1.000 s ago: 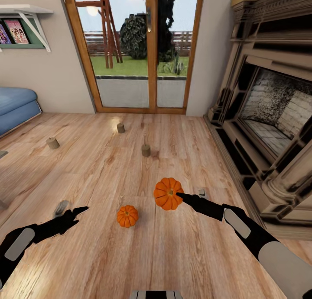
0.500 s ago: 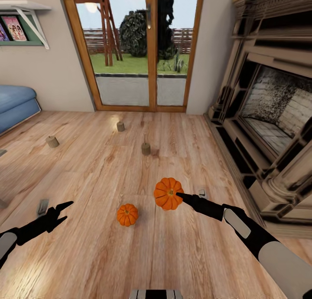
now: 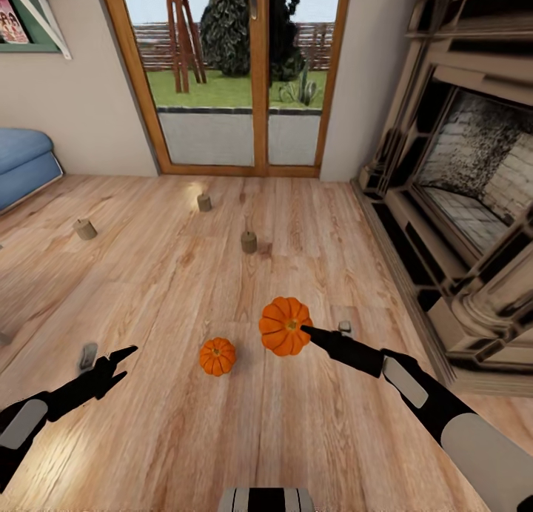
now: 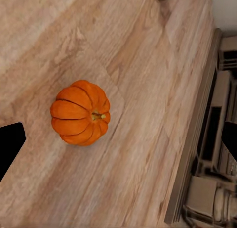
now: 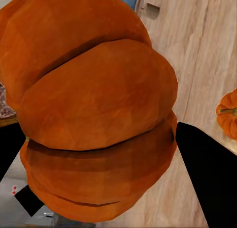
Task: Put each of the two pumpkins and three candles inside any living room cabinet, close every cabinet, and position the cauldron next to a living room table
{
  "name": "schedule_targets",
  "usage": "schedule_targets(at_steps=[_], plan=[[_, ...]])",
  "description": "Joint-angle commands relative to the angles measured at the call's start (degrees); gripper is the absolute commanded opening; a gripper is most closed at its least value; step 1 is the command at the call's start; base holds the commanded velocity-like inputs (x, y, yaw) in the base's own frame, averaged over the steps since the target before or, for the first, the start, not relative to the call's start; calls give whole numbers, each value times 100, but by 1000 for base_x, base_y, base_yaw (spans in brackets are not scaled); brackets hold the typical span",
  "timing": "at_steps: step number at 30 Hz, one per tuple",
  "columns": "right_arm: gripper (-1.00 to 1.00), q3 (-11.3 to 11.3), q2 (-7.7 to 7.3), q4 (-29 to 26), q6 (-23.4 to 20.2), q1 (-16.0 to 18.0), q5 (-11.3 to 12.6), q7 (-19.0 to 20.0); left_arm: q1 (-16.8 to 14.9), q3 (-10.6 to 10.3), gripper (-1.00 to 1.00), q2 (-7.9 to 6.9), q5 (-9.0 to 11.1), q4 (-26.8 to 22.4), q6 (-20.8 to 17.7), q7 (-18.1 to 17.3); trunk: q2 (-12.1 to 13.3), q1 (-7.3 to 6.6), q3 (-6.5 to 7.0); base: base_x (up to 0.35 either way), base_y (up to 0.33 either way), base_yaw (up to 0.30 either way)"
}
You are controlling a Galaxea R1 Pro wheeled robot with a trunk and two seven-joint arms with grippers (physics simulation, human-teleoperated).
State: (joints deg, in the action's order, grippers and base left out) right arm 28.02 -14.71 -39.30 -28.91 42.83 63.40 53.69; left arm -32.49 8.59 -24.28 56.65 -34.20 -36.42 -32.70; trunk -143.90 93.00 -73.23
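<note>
Left end effector: fingers spread, empty, hovering over the floor beside the second pumpkin, which lies untouched. Three candles stand apart on the boards toward the glass door. Right end effector: clenched on the first pumpkin, held clear of the floor, fireplace at right. Assessment: one pumpkin in hand; nothing stowed; cabinet and cauldron steps outstanding.

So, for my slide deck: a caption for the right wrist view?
Right gripper clamps a large ribbed orange pumpkin; second small pumpkin rests on wooden floor.
</note>
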Motion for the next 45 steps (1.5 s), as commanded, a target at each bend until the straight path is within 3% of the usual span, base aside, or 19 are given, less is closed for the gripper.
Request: schedule_targets(at_steps=[1,5,8,20,31,38,45], plan=[[-100,25,-6,1,-33,6,59,96,-3,13,100,35,16,1,8,65,-3,1,-27,0,0,0],[-100,29,-6,-52,-28,6,59,451,-3,-17,100,112,6,4,77,194,-9,11,-116,0,0,0],[-100,38,-17,-594,-72,-2,53,636,-3,-202,100,219,5,9,102,216,-13,19,-182,0,0,0],[-100,141,-27,-902,-113,-9,53,700,-3,-414,100,306,27,-53,329,177,-29,50,-448,0,0,0],[-100,207,-29,-930,-104,-10,51,724,-3,-460,100,546,19,-61,403,161,-44,78,-692,0,0,0],[-100,211,-16,-930,-97,-10,50,698,-3,-728,100,590,18,-69,560,167,-53,97,-847,0,0,0],[-100,213,-15,-930,-97,-11,50,684,-3,-770,100,599,22,-69,622,166,-62,115,-1002,0,0,0]])
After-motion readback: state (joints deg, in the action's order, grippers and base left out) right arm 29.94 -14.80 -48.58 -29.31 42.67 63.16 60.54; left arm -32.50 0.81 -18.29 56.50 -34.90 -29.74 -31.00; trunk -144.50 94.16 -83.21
